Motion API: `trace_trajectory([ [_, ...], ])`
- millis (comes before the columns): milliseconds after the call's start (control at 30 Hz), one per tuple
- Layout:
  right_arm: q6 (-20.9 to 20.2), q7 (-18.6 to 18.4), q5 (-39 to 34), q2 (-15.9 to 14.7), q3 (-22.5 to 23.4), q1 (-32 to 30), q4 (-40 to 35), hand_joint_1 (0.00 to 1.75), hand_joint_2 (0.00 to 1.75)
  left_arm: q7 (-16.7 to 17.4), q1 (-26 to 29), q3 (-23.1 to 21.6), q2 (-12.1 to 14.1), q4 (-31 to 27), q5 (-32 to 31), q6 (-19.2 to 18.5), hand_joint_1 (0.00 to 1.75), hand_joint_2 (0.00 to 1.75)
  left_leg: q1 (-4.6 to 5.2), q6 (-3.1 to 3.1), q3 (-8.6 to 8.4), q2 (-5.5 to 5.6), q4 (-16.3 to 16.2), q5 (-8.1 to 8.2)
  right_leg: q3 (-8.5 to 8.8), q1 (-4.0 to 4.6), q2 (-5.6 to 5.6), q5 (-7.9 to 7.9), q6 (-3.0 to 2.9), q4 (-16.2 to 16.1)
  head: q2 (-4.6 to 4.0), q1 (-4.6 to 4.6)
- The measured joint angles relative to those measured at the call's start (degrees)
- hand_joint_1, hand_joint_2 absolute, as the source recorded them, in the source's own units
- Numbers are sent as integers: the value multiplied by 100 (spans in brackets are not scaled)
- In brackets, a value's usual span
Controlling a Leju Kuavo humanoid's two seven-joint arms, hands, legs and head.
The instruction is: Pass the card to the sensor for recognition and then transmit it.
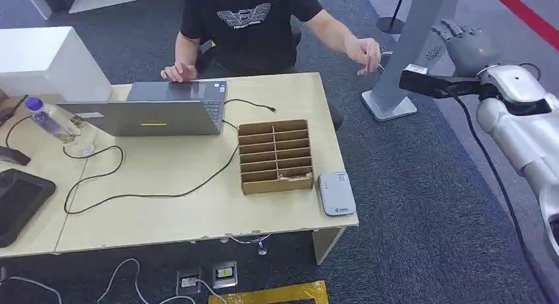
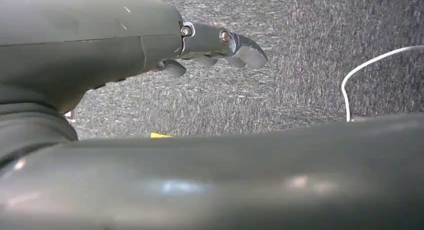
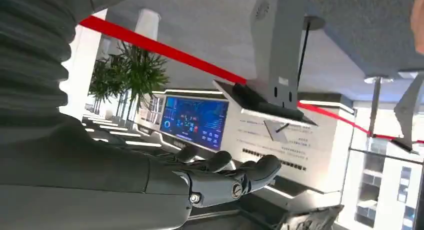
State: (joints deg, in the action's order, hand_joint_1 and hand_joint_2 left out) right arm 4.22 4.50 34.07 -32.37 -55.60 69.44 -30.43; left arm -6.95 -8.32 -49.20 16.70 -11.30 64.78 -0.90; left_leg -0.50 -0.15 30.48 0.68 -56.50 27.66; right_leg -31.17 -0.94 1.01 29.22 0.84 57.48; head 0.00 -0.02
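Counted on the table: one laptop, one cardboard divider box, one grey sensor pad, one water bottle, one black tablet. Beyond it: one person, one white stand. Robot hands seen: two, right hand, left hand.

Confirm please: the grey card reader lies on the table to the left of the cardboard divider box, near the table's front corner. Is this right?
Not quite. The head view shows the grey card reader on the right of the cardboard divider box, not on its left. The rest holds: it lies flat on the table, near the front right corner.
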Motion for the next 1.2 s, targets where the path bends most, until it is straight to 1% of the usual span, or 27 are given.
trace_trajectory([
  [200,-66,42,-134,-2,105,-436,-179,0,175,22,-9,-2,2,0,2,0,0,0,0,0,1,-3,0,0,1,0,-1,-3,0,0,0,0],
  [400,-579,-81,-553,31,391,-806,-411,0,175,48,-9,-41,35,0,2,-15,0,0,1,0,1,-3,0,0,1,-1,-1,-3,0,1,0,-2],
  [733,-671,-63,-500,125,769,-1044,-824,0,175,57,6,-125,48,0,20,46,0,0,0,0,2,-3,0,0,1,0,1,-4,0,1,0,0],
  [767,-692,-66,-494,133,806,-1059,-872,5,175,57,6,-138,50,0,15,48,0,0,0,0,2,-3,0,0,1,0,1,-4,0,1,0,0],
  [800,-717,-68,-496,144,843,-1069,-918,122,175,57,6,-142,50,0,11,48,0,0,0,0,2,-3,0,0,1,0,1,-4,0,1,0,0],
  [833,-736,-70,-509,151,872,-1076,-950,171,175,57,6,-142,50,0,9,50,0,0,0,0,2,-3,0,0,1,0,0,-4,0,1,0,0],
  [867,-764,-70,-539,153,909,-1084,-981,175,175,57,6,-144,50,0,7,55,0,0,0,0,1,-3,0,0,1,0,0,-4,0,1,0,2],
  [1200,-878,-92,-745,157,1112,-1211,-1263,175,175,57,5,-149,52,0,2,98,0,0,1,0,1,-4,0,0,0,-1,-1,-4,1,0,0,0],
])
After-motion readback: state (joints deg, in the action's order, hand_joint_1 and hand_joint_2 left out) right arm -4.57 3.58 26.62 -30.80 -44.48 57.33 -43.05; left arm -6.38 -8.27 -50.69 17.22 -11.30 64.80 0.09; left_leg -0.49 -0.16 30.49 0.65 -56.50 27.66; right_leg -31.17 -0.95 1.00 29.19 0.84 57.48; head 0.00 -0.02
